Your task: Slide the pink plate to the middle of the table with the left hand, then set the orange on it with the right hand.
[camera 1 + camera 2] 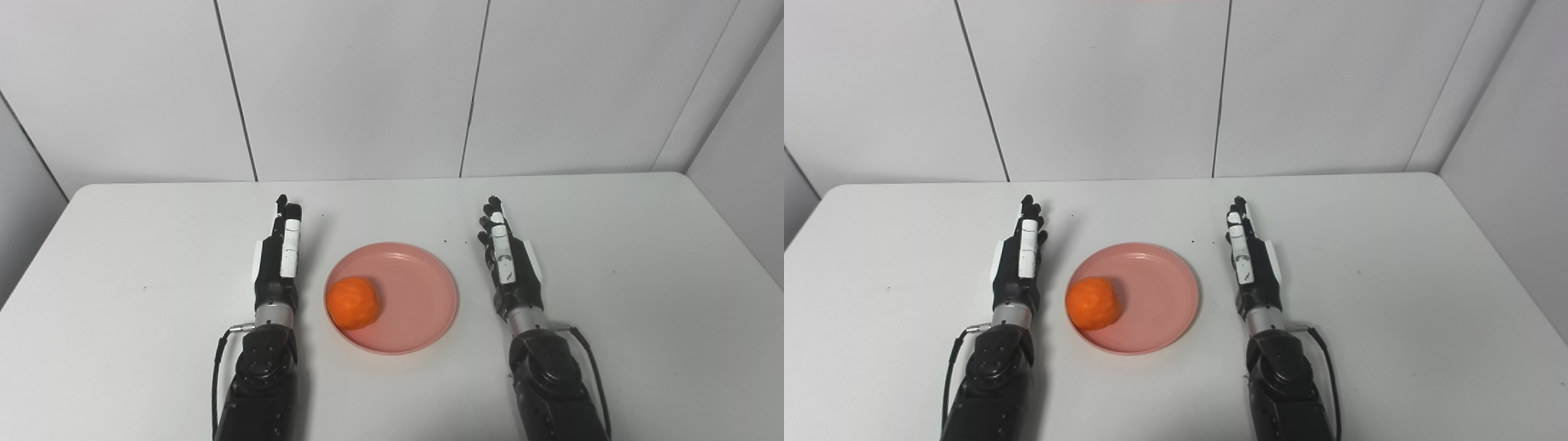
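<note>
**White table, pink plate, orange aboard**

White table fills our view. We see the plate near its middle, between our two hands. Left hand and right hand lie flat, fingers straight, holding nothing. Orange rests on the plate's left side. We judge both steps done; nothing more is needed.

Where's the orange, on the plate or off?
On. The orange sits inside the pink plate, near its left rim. Both hands lie open beside it, holding nothing.
</note>
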Robot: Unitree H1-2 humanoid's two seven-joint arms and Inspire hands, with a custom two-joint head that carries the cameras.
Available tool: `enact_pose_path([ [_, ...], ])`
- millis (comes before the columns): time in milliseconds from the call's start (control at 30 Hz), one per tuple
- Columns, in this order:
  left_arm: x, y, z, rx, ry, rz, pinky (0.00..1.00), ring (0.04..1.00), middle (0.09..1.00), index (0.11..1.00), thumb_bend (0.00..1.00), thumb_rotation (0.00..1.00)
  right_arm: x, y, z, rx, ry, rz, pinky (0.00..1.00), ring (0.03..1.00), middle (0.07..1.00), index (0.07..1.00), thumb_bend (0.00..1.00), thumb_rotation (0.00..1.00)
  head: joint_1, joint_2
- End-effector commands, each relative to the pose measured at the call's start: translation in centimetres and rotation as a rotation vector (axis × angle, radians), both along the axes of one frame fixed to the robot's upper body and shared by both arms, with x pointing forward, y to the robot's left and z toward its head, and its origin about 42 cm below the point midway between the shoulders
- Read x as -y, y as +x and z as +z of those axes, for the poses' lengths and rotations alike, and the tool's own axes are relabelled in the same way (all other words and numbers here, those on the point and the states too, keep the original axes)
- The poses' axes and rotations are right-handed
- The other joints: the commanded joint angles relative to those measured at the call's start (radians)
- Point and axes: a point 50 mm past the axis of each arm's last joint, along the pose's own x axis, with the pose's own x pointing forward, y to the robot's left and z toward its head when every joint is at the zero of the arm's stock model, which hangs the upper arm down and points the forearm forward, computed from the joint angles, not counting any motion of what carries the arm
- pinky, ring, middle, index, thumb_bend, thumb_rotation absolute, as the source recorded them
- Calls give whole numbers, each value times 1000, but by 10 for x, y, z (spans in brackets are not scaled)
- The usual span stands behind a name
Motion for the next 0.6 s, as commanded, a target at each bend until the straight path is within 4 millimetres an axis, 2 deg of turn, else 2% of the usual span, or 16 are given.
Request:
enact_pose_path([
  [0, 2, -2, -8, -53, 1, -26, 1000, 1000, 1000, 1000, 894, 1000, -8, -5, -15, -61, 29, 17, 1000, 1000, 1000, 1000, 932, 1000, 1, -1],
  [567, 3, -3, -8, -53, 3, -23, 1000, 1000, 1000, 1000, 889, 1000, -8, -4, -12, -47, 42, 14, 1000, 1000, 1000, 1000, 945, 1000, 0, -9],
])
